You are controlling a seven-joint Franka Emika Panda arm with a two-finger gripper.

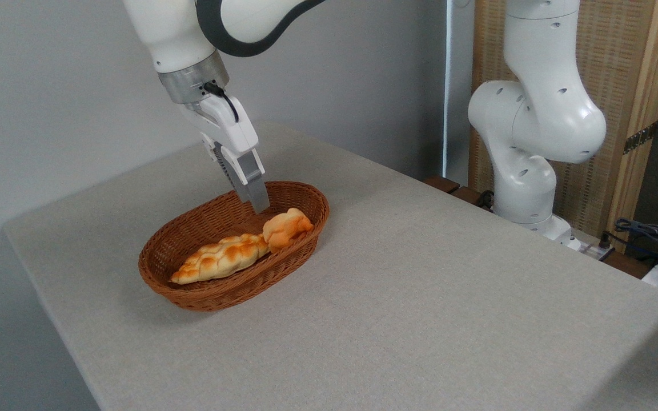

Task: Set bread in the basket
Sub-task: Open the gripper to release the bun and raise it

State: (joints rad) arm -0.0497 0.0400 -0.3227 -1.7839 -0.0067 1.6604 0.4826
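The bun sits inside the basket, at its right end, golden-orange and lumpy on top. Its left side touches the end of a long braided loaf that lies along the basket floor toward the lower left. The basket itself (brown wicker, oval) rests on the grey bench, a little left of the frame's centre.

Just above the bun, the end effector hangs with its fingers pointing down into the basket, tips close to the far rim and clear of the bun; it holds nothing. From this side the fingers overlap, so I cannot tell how far apart they stand.

The arm rises from there to the upper left of the frame, and its white base stands at the right, beyond the bench edge, before a wooden panel. Some cables lie at the far right.
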